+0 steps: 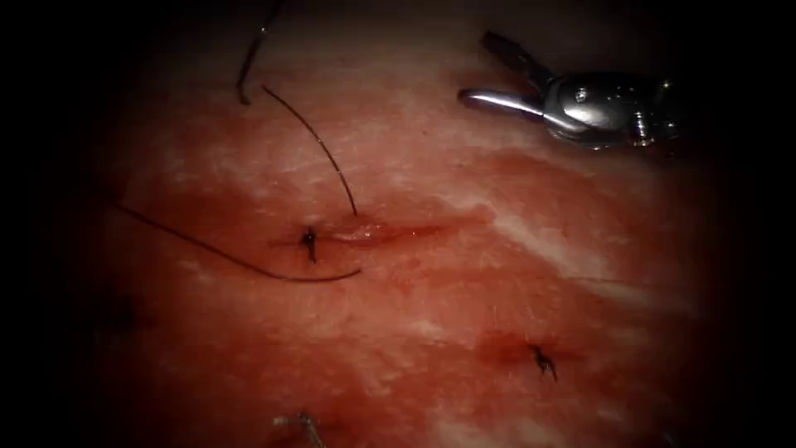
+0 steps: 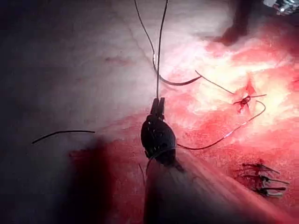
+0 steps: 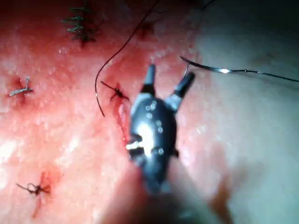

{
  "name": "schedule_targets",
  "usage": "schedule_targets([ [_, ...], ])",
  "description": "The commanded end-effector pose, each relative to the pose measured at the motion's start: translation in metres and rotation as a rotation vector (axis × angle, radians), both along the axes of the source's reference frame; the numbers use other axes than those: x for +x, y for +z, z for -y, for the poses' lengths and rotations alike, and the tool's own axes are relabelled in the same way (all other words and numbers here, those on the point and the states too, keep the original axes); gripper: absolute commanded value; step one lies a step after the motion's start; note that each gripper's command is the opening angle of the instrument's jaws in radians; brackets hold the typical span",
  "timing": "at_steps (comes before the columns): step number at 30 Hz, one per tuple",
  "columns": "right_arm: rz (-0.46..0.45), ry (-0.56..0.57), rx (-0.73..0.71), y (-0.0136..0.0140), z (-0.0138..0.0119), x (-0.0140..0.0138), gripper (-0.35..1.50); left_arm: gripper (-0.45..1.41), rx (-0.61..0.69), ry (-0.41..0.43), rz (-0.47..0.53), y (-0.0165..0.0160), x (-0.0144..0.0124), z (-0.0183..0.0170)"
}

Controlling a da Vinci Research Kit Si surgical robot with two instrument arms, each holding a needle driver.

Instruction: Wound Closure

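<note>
Curved needle point(image 1: 247, 73) lying loose on the tissue point(image 1: 464, 290), toward the endoscope view's upper left, up and to the left of the cut point(image 1: 373, 232). Not in the tissue as far as can be told, and held by neither tool. Long axis running roughly up and down in that view, with a glint on the shaft. In the right wrist view, same needle point(image 3: 223, 70) lying crosswise just beyond the spread jaw tips, its thread trailing off sideways.

Right tool point(image 1: 477, 66) high on the endoscope view's right, well apart from the needle, jaws spread wide and holding nothing. Left tool point(image 2: 158, 105) with jaws pressed together, pinching the thread point(image 2: 160, 46), which rises straight from the tips. Needle point(image 2: 174, 83) just beyond those tips, so judged nearer to the left arm than to the right.

Thread point(image 1: 319, 145) slanting down to the tissue right by the cut. A second strand sweeping in a long curve below the knot point(image 1: 308, 242), which sits at the cut's left end.

Tissue wet and uneven, red fluid point(image 1: 249, 216) pooled around the cut, paler near the needle. Another finished stitch point(image 1: 543, 361) lower right, well clear. A short loose thread piece point(image 2: 63, 133) lying apart on the pale side. Open surface between the right tool and the needle.
</note>
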State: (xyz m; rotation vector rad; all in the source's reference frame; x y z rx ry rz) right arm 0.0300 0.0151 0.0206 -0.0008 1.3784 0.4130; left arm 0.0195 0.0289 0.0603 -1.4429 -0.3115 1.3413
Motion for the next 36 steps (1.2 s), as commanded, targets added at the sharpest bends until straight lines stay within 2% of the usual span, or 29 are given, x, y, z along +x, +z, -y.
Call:
schedule_targets([
  [1,0.000,-0.013,0.003,0.0004,0.0009,0.0011,1.28,-0.45,0.003,0.006,0.007,0.0005,-0.0007,0.0006],
  [6,0.046,-0.125,0.101,0.0013,0.0045,0.0043,1.35,-0.45,0.065,0.075,0.136,-0.0019,-0.0045,0.0053],
  [7,0.062,-0.149,0.129,0.0015,0.0055,0.0055,1.36,-0.45,0.083,0.119,0.179,-0.0033,-0.0068,0.0072],
  [8,0.075,-0.161,0.147,0.0015,0.0061,0.0062,1.38,-0.45,0.096,0.138,0.206,-0.0039,-0.0079,0.0080],
  [12,0.102,-0.196,0.175,0.0012,0.0072,0.0076,1.38,-0.45,0.153,0.194,0.308,-0.0063,-0.0125,0.0102],
  [13,0.103,-0.208,0.183,0.0008,0.0076,0.0080,1.38,-0.45,0.206,0.223,0.371,-0.0072,-0.0147,0.0109],
  [14,0.103,-0.208,0.183,0.0008,0.0076,0.0080,1.38,-0.45,0.206,0.223,0.371,-0.0072,-0.0147,0.0109],
  [17,0.116,-0.238,0.190,0.0004,0.0087,0.0085,1.38,-0.45,0.252,0.269,0.416,-0.0078,-0.0172,0.0115],
  [19,0.136,-0.313,0.209,0.0003,0.0110,0.0095,1.38,-0.45,0.337,0.240,0.427,-0.0076,-0.0194,0.0116],
  [20,0.136,-0.313,0.209,0.0003,0.0110,0.0095,1.38,-0.45,0.337,0.240,0.427,-0.0076,-0.0194,0.0116],
  [26,0.181,-0.402,0.245,0.0011,0.0149,0.0117,1.38,-0.45,0.438,0.131,0.407,-0.0064,-0.0202,0.0117],
  [32,0.170,-0.421,0.254,0.0023,0.0161,0.0132,1.35,-0.45,0.431,0.078,0.435,-0.0075,-0.0208,0.0109],
  [33,0.163,-0.426,0.262,0.0029,0.0162,0.0135,1.31,-0.45,0.427,0.067,0.467,-0.0082,-0.0213,0.0105],
  [34,0.147,-0.443,0.275,0.0043,0.0167,0.0140,1.06,-0.45,0.422,0.052,0.548,-0.0096,-0.0224,0.0096],
  [36,0.139,-0.444,0.273,0.0058,0.0172,0.0150,1.01,-0.45,0.421,0.045,0.590,-0.0105,-0.0233,0.0087],
])
